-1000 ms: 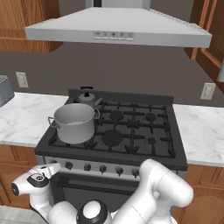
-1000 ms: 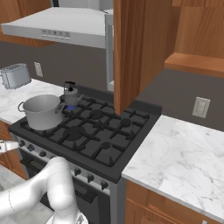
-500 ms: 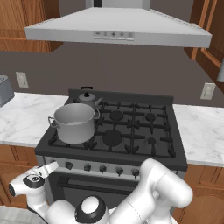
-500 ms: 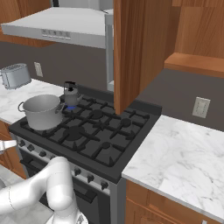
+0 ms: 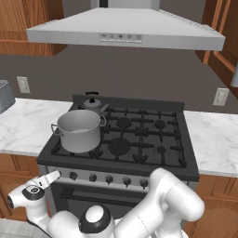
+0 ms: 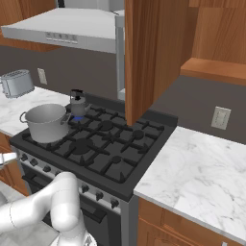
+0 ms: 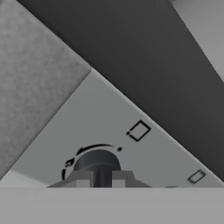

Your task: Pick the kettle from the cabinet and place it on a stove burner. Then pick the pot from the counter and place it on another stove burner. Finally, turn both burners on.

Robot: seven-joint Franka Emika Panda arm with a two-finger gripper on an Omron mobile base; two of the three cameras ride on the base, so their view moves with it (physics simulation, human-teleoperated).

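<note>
the range (image 5: 186,139) fills the middle of my left base view, black-topped, with a grey front panel and a row of dark knobs along it. the hood (image 5: 125,32) hangs over it at twelve o'clock. white marble counter (image 5: 23,130) runs off at nine o'clock and again at three o'clock. in the right base view the brown cabinet (image 6: 153,48) hangs at twelve o'clock with its brown door edge standing out over the stove's back.

the pot (image 5: 80,131) sits on the front-left burner, upright and lidless, its loop handles out to either side. the kettle (image 5: 94,105) stands just behind it on the back-left burner, at about one o'clock from the pot, spout toward three o'clock; in the right base view a small blue glow shows at the kettle's foot. the other burners (image 5: 119,146) lie bare at three o'clock from the pot.

a toaster (image 6: 17,83) rests on the counter at ten o'clock in the right base view.

my pincer (image 7: 102,179) is low at the stove's front, at the leftmost knob (image 7: 97,162) by the panel's left end. in the hand view my fingertips (image 7: 83,178) stand nearly together right at that round dark knob, at six o'clock; i take them to be just off it.
</note>
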